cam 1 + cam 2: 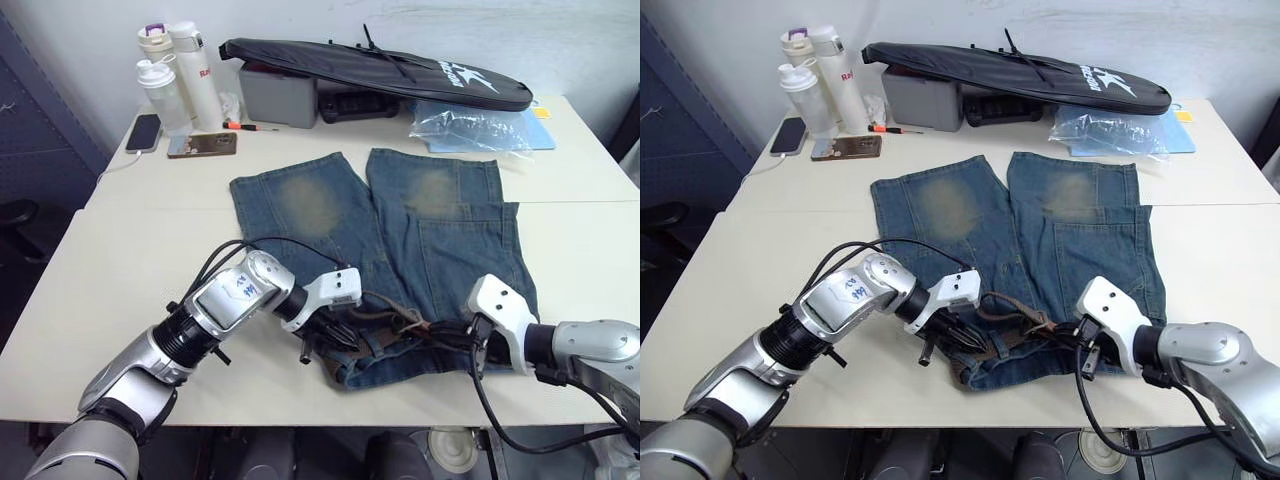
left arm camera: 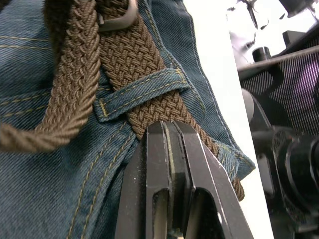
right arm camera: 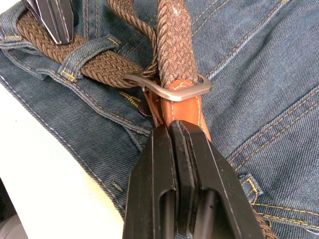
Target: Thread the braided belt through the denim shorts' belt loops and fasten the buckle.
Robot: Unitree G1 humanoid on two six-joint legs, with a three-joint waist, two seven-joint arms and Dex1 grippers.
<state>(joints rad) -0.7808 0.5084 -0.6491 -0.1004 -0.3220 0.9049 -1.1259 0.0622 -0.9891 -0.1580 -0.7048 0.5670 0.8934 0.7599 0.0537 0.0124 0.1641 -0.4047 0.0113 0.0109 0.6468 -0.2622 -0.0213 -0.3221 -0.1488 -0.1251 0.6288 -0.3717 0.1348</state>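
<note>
The denim shorts (image 1: 400,215) lie flat on the white table (image 1: 130,260), with the waistband toward me. Along the waistband runs the braided belt (image 2: 144,59), passing under a belt loop (image 2: 142,92). My left gripper (image 2: 169,127) is shut on the woven strap just past that loop. The belt's free length passes through the silver buckle (image 3: 172,87). My right gripper (image 3: 172,127) is shut on the tan leather end piece (image 3: 182,107) right behind the buckle. The left gripper's fingers (image 3: 50,17) show beside another belt loop (image 3: 87,52).
Several bottles (image 1: 180,75), a phone (image 1: 143,132) and a second phone (image 1: 202,145) stand at the back left. A long black bag (image 1: 380,70) lies over a grey box (image 1: 277,97), with a plastic bag (image 1: 470,128) at the back right. The table's front edge (image 1: 300,410) lies just below the waistband.
</note>
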